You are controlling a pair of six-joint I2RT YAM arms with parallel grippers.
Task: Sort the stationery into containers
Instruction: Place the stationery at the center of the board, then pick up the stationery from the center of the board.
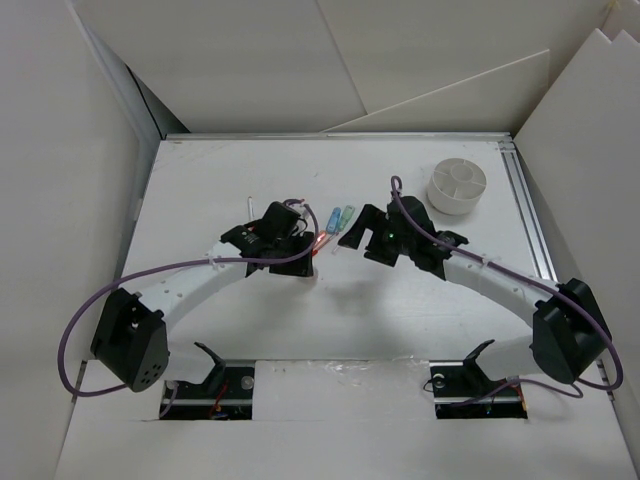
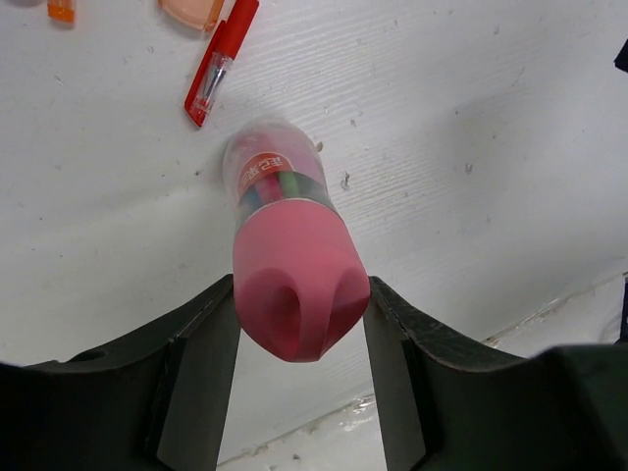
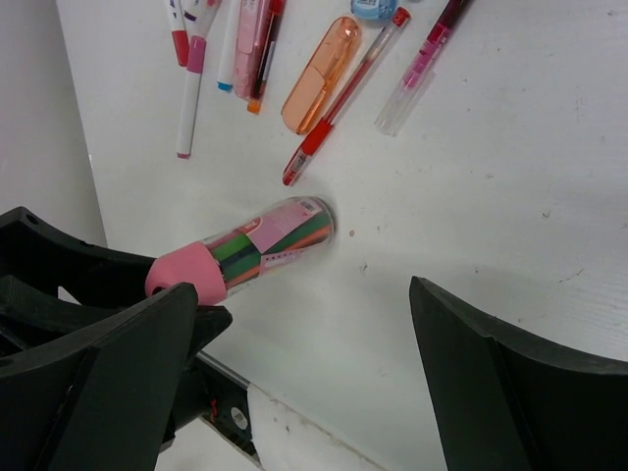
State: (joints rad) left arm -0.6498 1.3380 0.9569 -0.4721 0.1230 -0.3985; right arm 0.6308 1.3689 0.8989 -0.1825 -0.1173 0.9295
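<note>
The pink cap (image 2: 294,285) of a clear tube (image 2: 275,182) of stationery is pinched by the left gripper (image 2: 299,304), tilted tip-down for lifting, it seems. The right gripper (image 3: 304,294) is held spread and empty nearby. The white cup (image 1: 452,206) is seen well apart, far right.

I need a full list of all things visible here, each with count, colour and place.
clear tube with pink cap: one, coloured sticks inside, cap held by the left gripper.
orange case: one, translucent orange, lying on the table.
red pen: one, red and clear, beside the orange case.
pink pen: one, pink and clear, near the red pen.
other pens and markers: several, white, pink, red, in a cluster; count unclear.
divided cup: one, white, far right of the table.
table: one, white.
left gripper: black, shut on the tube.
right gripper: black, open, empty.
</note>
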